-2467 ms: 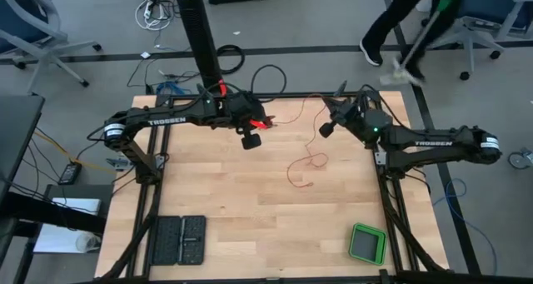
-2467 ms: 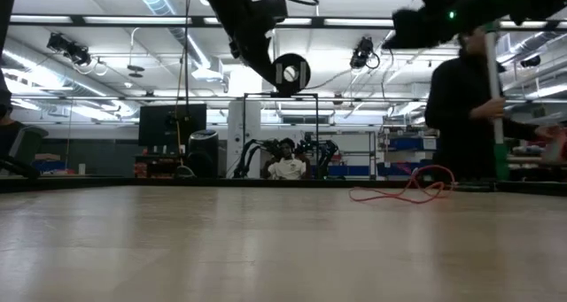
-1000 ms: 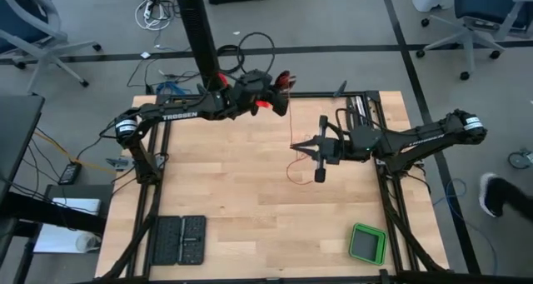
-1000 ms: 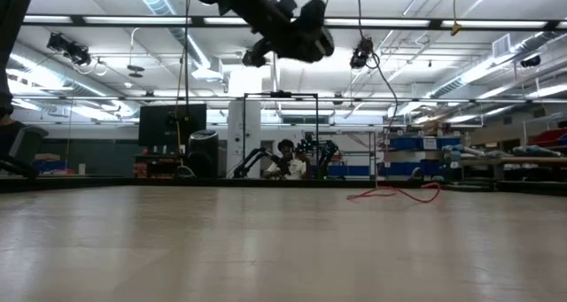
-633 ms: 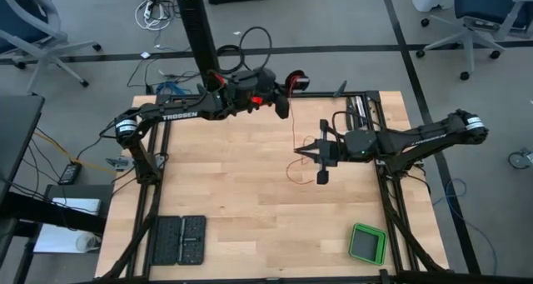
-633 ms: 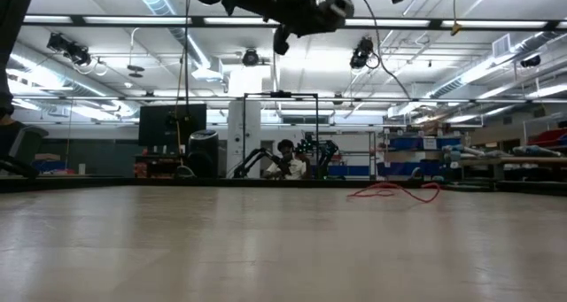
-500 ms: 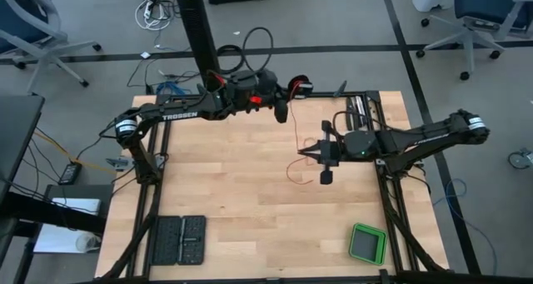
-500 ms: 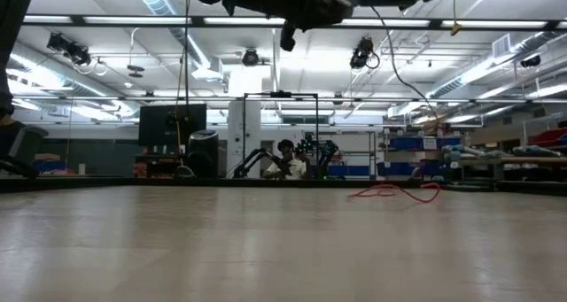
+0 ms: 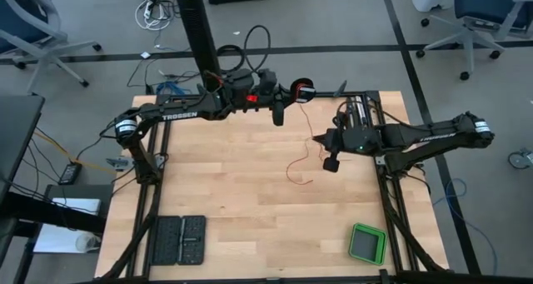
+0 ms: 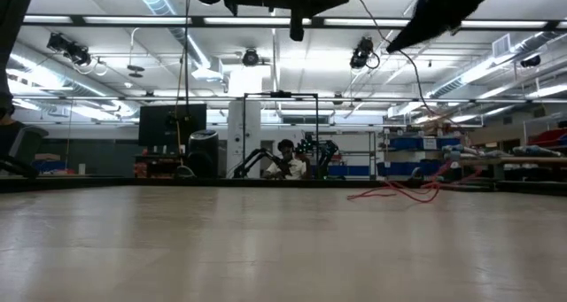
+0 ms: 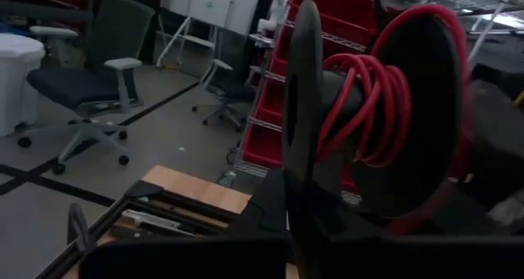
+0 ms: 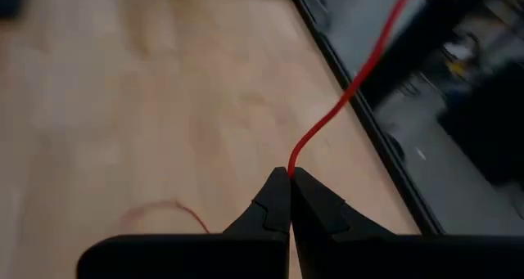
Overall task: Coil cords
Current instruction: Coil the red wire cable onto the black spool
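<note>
A thin red-orange cord (image 9: 297,169) lies partly loose on the wooden table (image 9: 233,201), toward the right; it also shows in the low view (image 10: 400,192). Its other part is wound on a black spool (image 11: 360,107), which my left gripper (image 9: 287,95) holds high above the table's far edge (image 9: 301,91). My right gripper (image 9: 317,138) is shut on the cord between the spool and the loose part, above the table's right half. My left gripper is shut on the black spool at the edge of its flange (image 11: 296,199); the dark fingers hide the exact place. The spool stands beyond the fingers, clear of the table, with red windings (image 11: 364,119) round its core. My right gripper pinches the single cord strand (image 12: 290,169) at its fingertips (image 12: 274,199). The fingers lie across the cord. Beyond them the strand rises in a gentle curve (image 12: 360,70); a slack part (image 12: 164,207) lies on the table below.
A green box (image 9: 366,243) sits at the near right corner and a black tray (image 9: 176,241) at the near left. A black frame (image 9: 383,184) runs along the table's sides. Black cables (image 9: 258,42) lie on the floor beyond the far edge.
My left gripper has moved toward the table's right edge with the spool and has turned it. My right gripper, shut on the cord, has moved lower and toward the near side, and the loose cord on the table has shifted with it.
</note>
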Controlling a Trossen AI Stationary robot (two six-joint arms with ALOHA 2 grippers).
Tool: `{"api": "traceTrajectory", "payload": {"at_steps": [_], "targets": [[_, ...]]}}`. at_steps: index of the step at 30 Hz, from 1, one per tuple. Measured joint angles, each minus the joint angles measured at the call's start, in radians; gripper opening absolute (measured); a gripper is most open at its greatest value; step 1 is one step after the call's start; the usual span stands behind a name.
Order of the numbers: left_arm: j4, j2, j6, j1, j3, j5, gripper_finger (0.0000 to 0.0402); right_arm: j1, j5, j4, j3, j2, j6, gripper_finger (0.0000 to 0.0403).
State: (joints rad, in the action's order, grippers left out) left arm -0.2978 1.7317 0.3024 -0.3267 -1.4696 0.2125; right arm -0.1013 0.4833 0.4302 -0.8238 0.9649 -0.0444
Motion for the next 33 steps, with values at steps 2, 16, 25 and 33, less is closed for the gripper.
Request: {"api": "traceTrajectory", "payload": {"at_steps": [2,16,25,33], "targets": [[-0.006,0.000,0.002,0.001,0.000,-0.014,0.0005,0.000,-0.036,-0.064,0.000,0.004,-0.039,0.0000],[-0.053,0.000,-0.007,0.048,0.000,-0.016,0.0005,0.137,-0.042,-0.243,0.000,0.089,-0.144,0.0000],[-0.034,-0.004,-0.011,0.047,0.001,-0.012,0.0005,0.209,0.074,-0.003,0.000,0.084,0.034,0.0000],[0.021,-0.007,-0.113,0.048,0.000,-0.049,0.0005,0.158,-0.009,-0.111,0.000,0.077,-0.060,0.0000]]}}
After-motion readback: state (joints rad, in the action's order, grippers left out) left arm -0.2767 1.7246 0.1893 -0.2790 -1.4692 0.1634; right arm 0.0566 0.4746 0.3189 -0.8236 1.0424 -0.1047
